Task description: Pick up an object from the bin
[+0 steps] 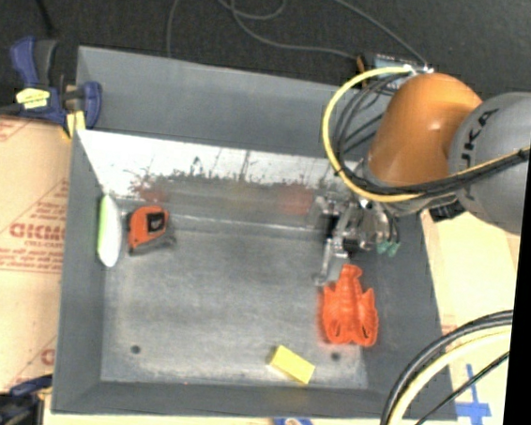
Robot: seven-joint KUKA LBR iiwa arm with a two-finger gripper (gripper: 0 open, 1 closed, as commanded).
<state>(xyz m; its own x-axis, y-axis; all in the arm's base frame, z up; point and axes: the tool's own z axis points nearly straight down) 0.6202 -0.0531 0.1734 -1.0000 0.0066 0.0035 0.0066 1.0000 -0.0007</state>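
- Orange plastic toy (350,310), lumpy with side lobes, lies on the floor of the bin (211,107) at the right, close to the right wall and nearer the front wall than the back.
- Its long axis runs roughly back-to-front in the view, leaning slightly. The narrow end points to the back wall, the wider end to the front.
- Gripper (334,259) sits at that narrow back end, just beside or over the tip. Contact or gap: can't tell from this angle.
- Gripper opening: can't tell. Nothing visibly held, and the toy looks to be resting on the floor.
- Key relation: the toy's bulk lies from the gripper toward the front wall and a touch right.
- My read: the tool needs to shift along that axis to get over the body, then close across the axis, not along it.
- Risk, as I judge it: a grab at the tip alone may let the toy pivot or slip out.
- Yellow block (291,363) lies near the front wall, front-left of the toy and apart from it. It shouldn't interfere.
- Orange tape measure (148,228) and a white-green elongated piece (109,230) sit just beside each other by the left wall, well apart from the gripper.
- Step: pre-grasp, pick not yet done.
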